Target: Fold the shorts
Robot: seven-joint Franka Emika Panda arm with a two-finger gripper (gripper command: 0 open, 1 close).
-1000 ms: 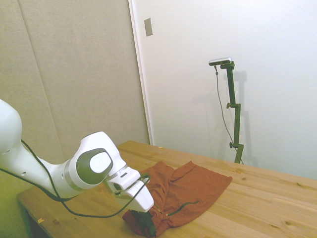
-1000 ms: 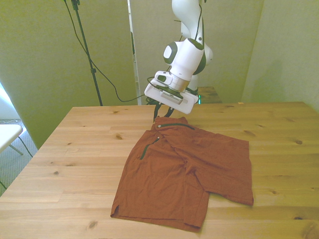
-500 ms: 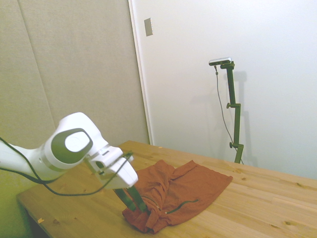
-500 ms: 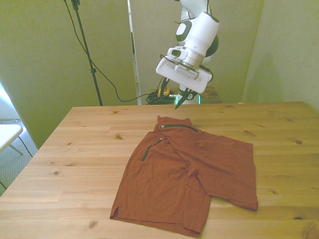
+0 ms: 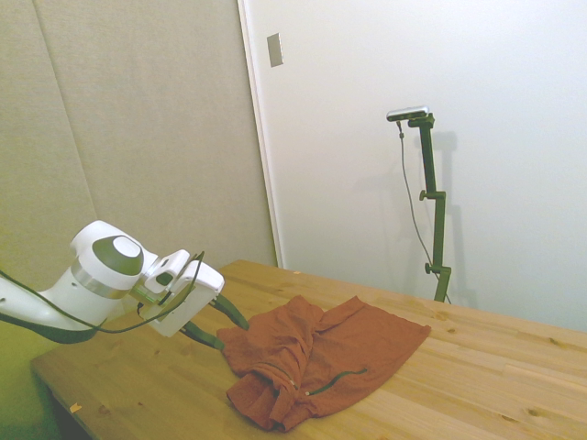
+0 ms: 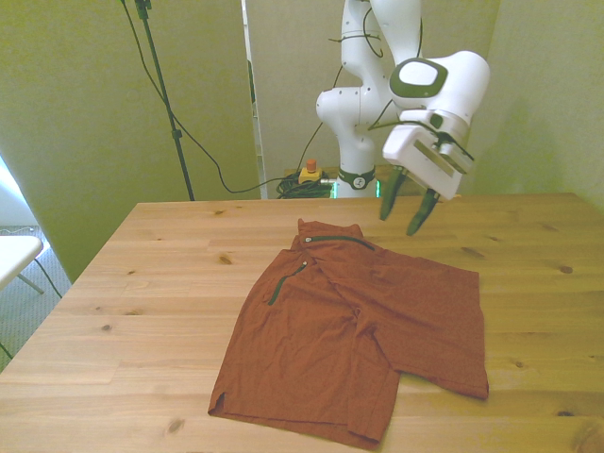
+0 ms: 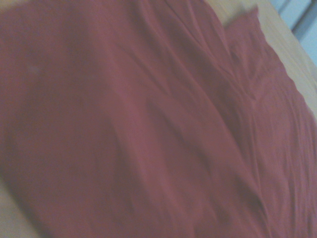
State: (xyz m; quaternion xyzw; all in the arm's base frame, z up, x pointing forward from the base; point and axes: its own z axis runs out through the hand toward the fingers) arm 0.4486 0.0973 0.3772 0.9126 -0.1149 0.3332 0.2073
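Observation:
The rust-red shorts (image 6: 354,326) lie flat and wrinkled on the wooden table (image 6: 142,283), with a dark zippered pocket slit near the far waistband; in the side view the shorts (image 5: 316,357) look bunched at the near end. My gripper (image 6: 402,208) hangs open above the table, just past the waistband's far corner on the front view's right, holding nothing. From the side, the gripper (image 5: 218,325) hovers beside the cloth's edge without touching it. The wrist view is filled by blurred red shorts (image 7: 148,129).
Bare wood surrounds the shorts on all sides. A wall and a door frame (image 5: 261,137) stand behind the table in the side view. Cables and a small red-buttoned box (image 6: 310,170) sit behind the table's far edge.
The gripper has let go of the waistband, risen, and swung toward the front view's right. The shorts stay flat where they were laid.

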